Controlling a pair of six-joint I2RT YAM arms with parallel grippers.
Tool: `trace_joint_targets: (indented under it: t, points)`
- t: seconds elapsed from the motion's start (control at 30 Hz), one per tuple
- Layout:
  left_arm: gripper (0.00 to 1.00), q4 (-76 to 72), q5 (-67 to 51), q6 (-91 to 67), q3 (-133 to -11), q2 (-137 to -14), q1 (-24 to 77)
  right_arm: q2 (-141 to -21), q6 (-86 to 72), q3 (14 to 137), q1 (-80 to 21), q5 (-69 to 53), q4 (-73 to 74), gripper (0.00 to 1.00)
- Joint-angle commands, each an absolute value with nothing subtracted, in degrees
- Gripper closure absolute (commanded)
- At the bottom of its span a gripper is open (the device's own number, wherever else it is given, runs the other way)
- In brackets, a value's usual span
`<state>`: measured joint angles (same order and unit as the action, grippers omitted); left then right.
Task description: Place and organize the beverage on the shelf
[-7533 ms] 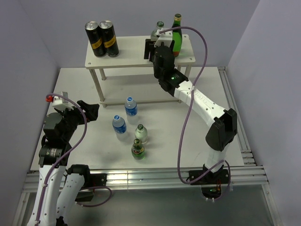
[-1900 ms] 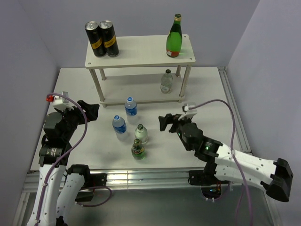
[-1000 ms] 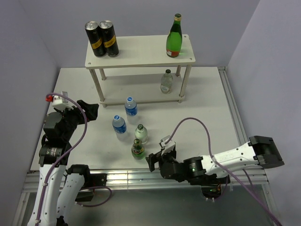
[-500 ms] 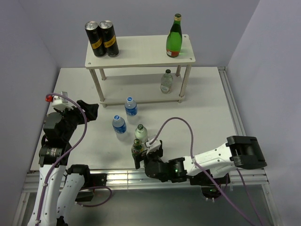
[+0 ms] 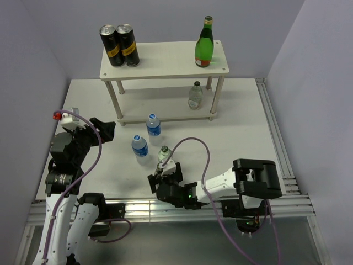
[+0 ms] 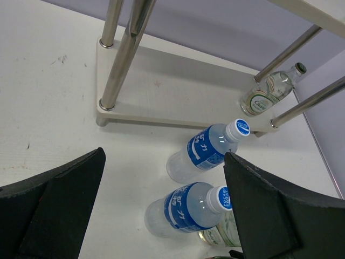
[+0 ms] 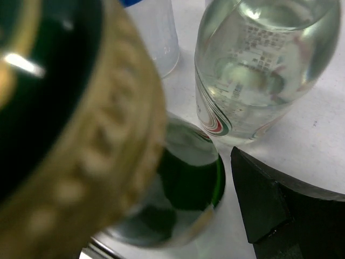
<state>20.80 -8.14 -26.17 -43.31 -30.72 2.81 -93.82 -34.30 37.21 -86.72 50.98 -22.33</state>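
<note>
Overhead, the shelf [image 5: 165,65] is seen at the far side of the table [image 5: 242,138]. Two black cans [image 5: 118,45] and a tall green bottle [image 5: 204,43] are stood on its upper board, and a clear bottle [image 5: 194,95] on the lower one. Two water bottles [image 5: 140,146] and a clear glass bottle [image 5: 164,153] are stood on the table in front of it. The right pincer [image 5: 159,181] is held low at the near edge, just beside them, and whatever is beneath it is covered. The left pincer [image 5: 103,130] is held at the left, well apart from the bottles.

From the left wrist, that pincer's fingers [image 6: 54,210] are shown spread wide with nothing between them. The water bottles' blue caps and labels can be made out.

From the right wrist, a small green bottle [image 7: 186,183] with a blurred gold cap [image 7: 81,118] is revealed close under the camera, just beside the clear glass bottle. One finger [image 7: 285,216] is seen clear of the green glass, so the right pincer is released.
</note>
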Motion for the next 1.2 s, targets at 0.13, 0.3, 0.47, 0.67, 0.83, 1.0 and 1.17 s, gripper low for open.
trace_joint_targets:
  t: [0.13,0.3,0.47,0.67,0.83,1.0,1.17]
  points:
    - [0.01,18.9,-9.0,-25.4,-43.5,-30.8,2.5,-98.3,-33.5,40.5,-85.8,54.5,-29.9,0.02]
    - [0.01,18.9,-9.1,-25.4,-43.5,-31.2,2.5,-98.5,-33.5,39.6,-85.8,56.2,-31.6,0.37]
    - [0.01,18.9,-9.1,-25.4,-43.5,-31.3,2.5,-97.1,-33.6,38.5,-85.8,57.7,-30.2,0.93]
    - [0.01,18.9,-8.8,-25.4,-43.6,-31.4,2.5,-83.4,-29.8,40.2,-87.7,60.6,-21.4,1.0]
    - [0.01,19.0,-8.6,-25.4,-43.6,-31.4,2.5,-68.8,-21.7,45.7,-88.3,62.9,-14.1,1.0]
    - [0.01,19.1,-8.3,-25.4,-43.6,-30.9,2.5,-62.1,-9.3,56.1,-84.1,57.0,-12.0,1.0]
    - [0.01,19.2,-8.0,-25.4,-43.6,-30.8,2.5,-65.8,-0.6,69.8,-75.7,50.4,-11.4,1.0]
